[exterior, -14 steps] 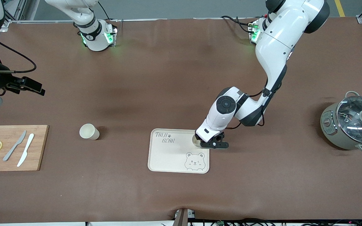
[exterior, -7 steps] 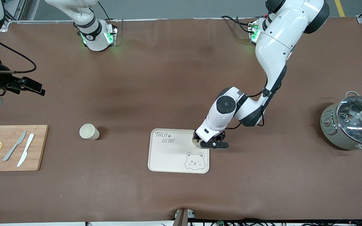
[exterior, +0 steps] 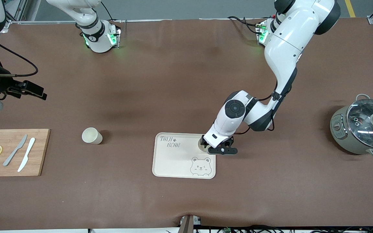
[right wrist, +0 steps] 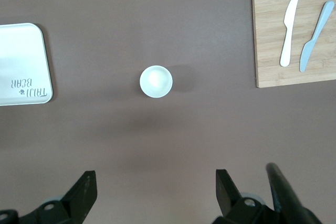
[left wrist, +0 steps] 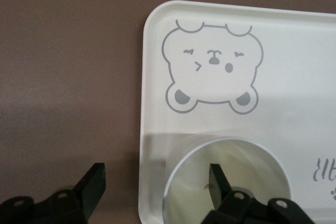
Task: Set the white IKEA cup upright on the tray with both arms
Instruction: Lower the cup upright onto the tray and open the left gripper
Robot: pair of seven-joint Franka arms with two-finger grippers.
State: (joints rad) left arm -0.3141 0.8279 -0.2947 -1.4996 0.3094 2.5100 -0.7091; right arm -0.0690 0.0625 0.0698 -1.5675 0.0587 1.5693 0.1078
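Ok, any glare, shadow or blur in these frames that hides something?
Front view: reflections streak the glass lid of the pot; green base lights tint the table. Left wrist view: soft shadow crosses the tray beside the cup. Right wrist view: evenly lit, the second cup casts a faint shadow.

A matte brown worktop (exterior: 160, 81) fills nearly the whole scene, its covering lightly rippled along the edge nearest the front camera. A strip of grey floor (exterior: 180, 8) with a yellow line (exterior: 350, 8) runs past the robot bases' edge. Lighting is soft and even, shadows faint.
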